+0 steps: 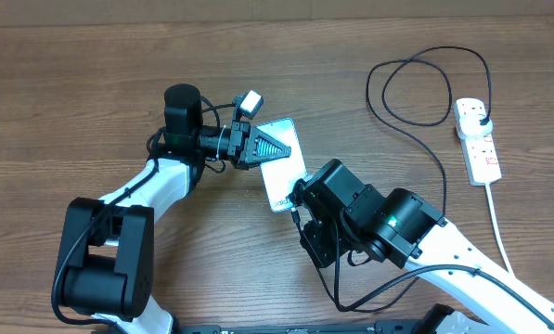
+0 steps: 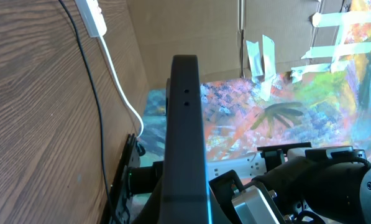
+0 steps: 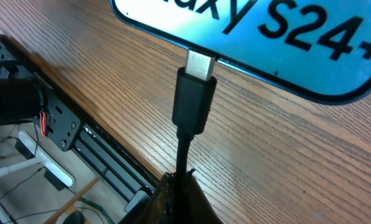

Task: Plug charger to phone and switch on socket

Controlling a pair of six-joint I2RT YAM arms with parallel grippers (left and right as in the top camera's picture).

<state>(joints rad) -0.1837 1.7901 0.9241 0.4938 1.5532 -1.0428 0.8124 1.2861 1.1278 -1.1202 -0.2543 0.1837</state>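
The right gripper [image 3: 178, 200] is clenched on the charger [image 3: 194, 99] just behind its connector. The connector's metal tip meets the short edge of the phone [image 1: 283, 176], with some bare metal showing outside. That arm reaches in from the near right corner, its wrist bent toward the phone's text end. The left gripper [image 1: 269, 147] is clamped on the phone's far end, one finger over the lit screen. Its forearm lies level, and the arm rises from a base at the near left. The black cable loops away across the table [image 1: 72, 93] to the socket [image 1: 478, 139] at the far right, where its plug sits in an outlet.
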